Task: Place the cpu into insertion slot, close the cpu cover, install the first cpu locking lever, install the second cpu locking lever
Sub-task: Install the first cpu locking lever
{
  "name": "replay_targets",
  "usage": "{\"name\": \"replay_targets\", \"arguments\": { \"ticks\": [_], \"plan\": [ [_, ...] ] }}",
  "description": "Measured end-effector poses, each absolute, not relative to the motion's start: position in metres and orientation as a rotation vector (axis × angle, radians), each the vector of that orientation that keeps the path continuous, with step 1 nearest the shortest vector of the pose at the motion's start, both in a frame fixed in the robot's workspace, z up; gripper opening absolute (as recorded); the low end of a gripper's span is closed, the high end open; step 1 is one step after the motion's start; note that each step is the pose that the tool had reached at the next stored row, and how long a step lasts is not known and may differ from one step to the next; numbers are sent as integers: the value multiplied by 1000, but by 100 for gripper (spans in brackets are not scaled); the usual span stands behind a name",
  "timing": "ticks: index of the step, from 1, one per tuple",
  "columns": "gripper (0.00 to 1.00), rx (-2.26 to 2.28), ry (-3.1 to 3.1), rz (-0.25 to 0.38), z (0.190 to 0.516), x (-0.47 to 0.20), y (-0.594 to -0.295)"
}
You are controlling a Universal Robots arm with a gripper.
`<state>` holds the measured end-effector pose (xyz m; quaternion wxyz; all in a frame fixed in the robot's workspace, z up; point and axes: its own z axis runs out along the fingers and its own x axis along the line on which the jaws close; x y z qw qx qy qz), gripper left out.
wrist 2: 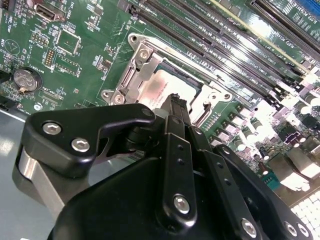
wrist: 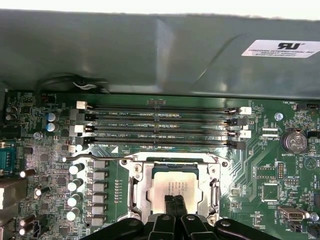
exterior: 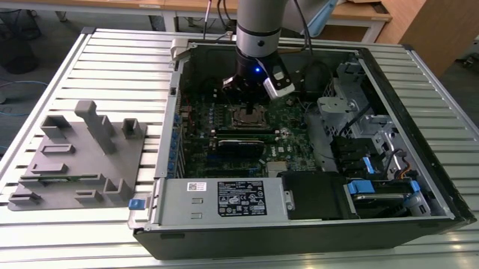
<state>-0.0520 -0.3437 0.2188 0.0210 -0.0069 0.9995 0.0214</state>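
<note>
The cpu (wrist: 176, 184) lies flat in the insertion slot (wrist: 131, 170), and the cpu cover (wrist: 209, 192) appears folded down on the slot so that its window frames the chip's metal top. The gripper (wrist: 175, 200) hangs directly over the insertion slot. Its fingers (wrist: 170, 206) are pinched narrowly together and hold nothing, probably to give one slim tip for pressing the slot's hardware.

Black label (exterior: 241, 197) on the power supply box (exterior: 179, 204), far from the gripper (exterior: 248, 105). White label (wrist: 280, 48) on the case wall (wrist: 125, 50) beyond it; faint print on the cpu (wrist: 175, 182) just beneath.
</note>
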Motion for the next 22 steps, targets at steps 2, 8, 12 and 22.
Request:
{"name": "replay_targets", "arguments": {
  "ticks": [2,8,12,22],
  "plan": [
    [11,-21,3099,66,219,-52,-344],
    [11,-21,3099,66,218,-59,-344],
    [11,-21,3099,66,218,-62,-344],
    [11,-21,3099,66,231,-62,-344]
  ]
}}
